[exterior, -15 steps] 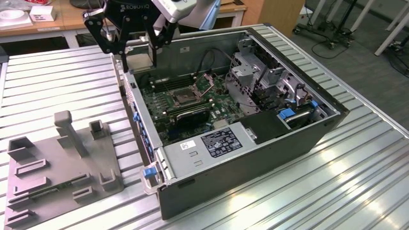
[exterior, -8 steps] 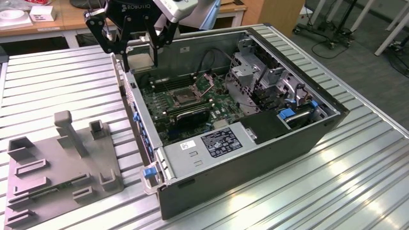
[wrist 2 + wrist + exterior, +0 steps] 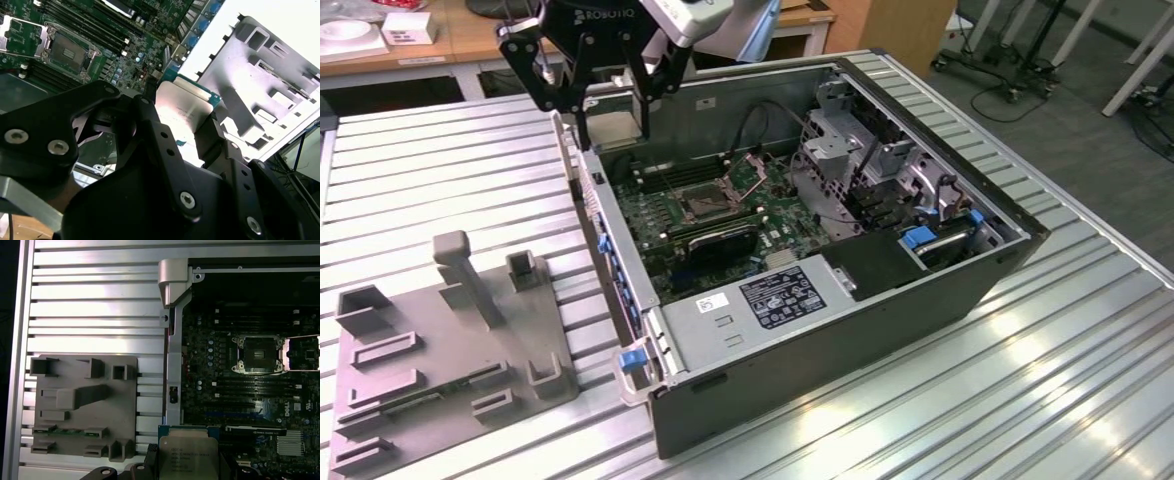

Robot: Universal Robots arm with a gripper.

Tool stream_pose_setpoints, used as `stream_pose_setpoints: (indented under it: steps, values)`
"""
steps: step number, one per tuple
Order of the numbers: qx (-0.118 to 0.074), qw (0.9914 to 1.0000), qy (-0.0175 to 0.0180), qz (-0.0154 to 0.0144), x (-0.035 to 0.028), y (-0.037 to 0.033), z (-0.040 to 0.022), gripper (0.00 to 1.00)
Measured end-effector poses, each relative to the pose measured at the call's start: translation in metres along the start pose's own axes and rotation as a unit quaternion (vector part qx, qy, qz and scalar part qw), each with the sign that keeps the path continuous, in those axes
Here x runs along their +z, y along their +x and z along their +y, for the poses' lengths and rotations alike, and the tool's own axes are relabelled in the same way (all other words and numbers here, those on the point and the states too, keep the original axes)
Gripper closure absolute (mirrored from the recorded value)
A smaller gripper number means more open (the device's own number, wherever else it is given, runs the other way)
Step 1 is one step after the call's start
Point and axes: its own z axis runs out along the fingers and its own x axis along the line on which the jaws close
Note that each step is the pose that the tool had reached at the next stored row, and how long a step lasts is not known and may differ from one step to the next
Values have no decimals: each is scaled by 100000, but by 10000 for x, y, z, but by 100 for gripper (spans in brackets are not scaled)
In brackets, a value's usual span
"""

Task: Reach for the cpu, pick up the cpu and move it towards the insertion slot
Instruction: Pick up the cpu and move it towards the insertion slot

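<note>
The cpu is held clenched by its opposite edges in the pincer, lifted clear of the desk and hanging above the far left edge of the open computer case in the exterior view. The insertion slot is seen on the board, well apart from the chip, with its metal bracket swung open. The chip is judged light, stiff and thin, with a smooth, slippery metal lid; its underside is likely fragile, so the rim is the sound place for a hold.
</note>
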Motion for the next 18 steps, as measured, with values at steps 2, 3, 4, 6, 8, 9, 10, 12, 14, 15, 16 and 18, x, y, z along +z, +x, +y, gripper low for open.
stream_pose_setpoints:
  steps: [2, 3, 4, 6, 8, 9, 10, 12, 14, 15, 16, 18]
  values:
    - [5, 100000, 3, 2, -1, -14, 1, 45]
    - [5, 100000, 2, 1, 0, -24, 0, 45]
    - [3, 100000, 2, 1, 0, -35, 0, 45]
    - [4, 100000, 1, 2, 1, -64, 0, 45]
    - [6, 100000, -2, 0, 3, -104, 6, 45]
    - [4, 100000, 3, 1, 5, -123, 11, 45]
    - [5, 100000, -3, 0, 7, -143, 15, 45]
    - [8, 100000, -2, 0, 9, -185, 26, 45]
    - [5, 100000, -3, -2, 12, -220, 32, 45]
    - [6, 100000, -2, -1, 12, -233, 33, 45]
    - [4, 100000, -3, -2, 13, -246, 33, 45]
    - [4, 100000, 1, 2, 14, -274, 33, 45]
